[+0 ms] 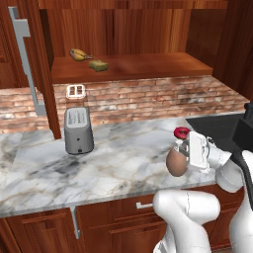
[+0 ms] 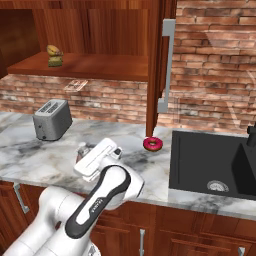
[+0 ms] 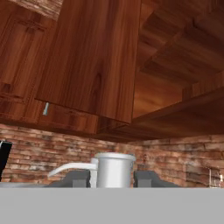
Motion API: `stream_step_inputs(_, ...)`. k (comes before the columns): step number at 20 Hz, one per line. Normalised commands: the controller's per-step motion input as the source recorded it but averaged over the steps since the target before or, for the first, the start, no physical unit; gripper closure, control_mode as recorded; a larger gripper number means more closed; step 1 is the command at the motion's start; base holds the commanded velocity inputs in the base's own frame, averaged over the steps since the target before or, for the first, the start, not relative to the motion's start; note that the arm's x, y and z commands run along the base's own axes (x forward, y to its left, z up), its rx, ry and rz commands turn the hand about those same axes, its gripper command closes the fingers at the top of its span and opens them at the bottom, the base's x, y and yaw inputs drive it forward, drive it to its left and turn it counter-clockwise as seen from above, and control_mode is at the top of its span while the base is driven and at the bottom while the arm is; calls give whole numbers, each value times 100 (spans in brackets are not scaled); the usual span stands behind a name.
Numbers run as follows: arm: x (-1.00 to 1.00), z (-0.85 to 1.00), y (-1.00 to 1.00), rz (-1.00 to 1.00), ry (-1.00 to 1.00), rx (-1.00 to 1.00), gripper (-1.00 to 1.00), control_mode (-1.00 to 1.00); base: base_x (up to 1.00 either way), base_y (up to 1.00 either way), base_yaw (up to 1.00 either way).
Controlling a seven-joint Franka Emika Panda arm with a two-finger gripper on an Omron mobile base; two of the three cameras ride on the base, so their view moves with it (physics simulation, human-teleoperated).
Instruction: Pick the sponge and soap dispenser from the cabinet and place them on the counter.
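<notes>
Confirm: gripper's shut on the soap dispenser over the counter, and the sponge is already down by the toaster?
Not quite. The sponge is on the cabinet shelf beside the banana, as the left base view shows. The rest holds: the gripper is shut on the soap dispenser over the counter.

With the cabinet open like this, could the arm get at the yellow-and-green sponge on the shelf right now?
Probably not yet. The gripper is shut on the tan-brown egg-shaped soap dispenser above the marble counter. The flat yellow-and-green sponge lies unblocked on the wooden cabinet shelf, beside a banana.
</notes>
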Motion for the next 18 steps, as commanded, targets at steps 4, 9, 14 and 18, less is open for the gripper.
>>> stream_step_inputs(4, 0, -13, 29, 7, -2, 0, 100, -100, 0, 0, 0)
stream_step_inputs(9, 0, -18, 19, 5, 0, 0, 100, -100, 0, 0, 0)
stream_step_inputs(14, 0, -23, 7, 3, 0, 0, 100, -100, 0, 0, 0)
stream_step_inputs(18, 1, -28, 8, 2, 0, 0, 100, -100, 0, 0, 0)
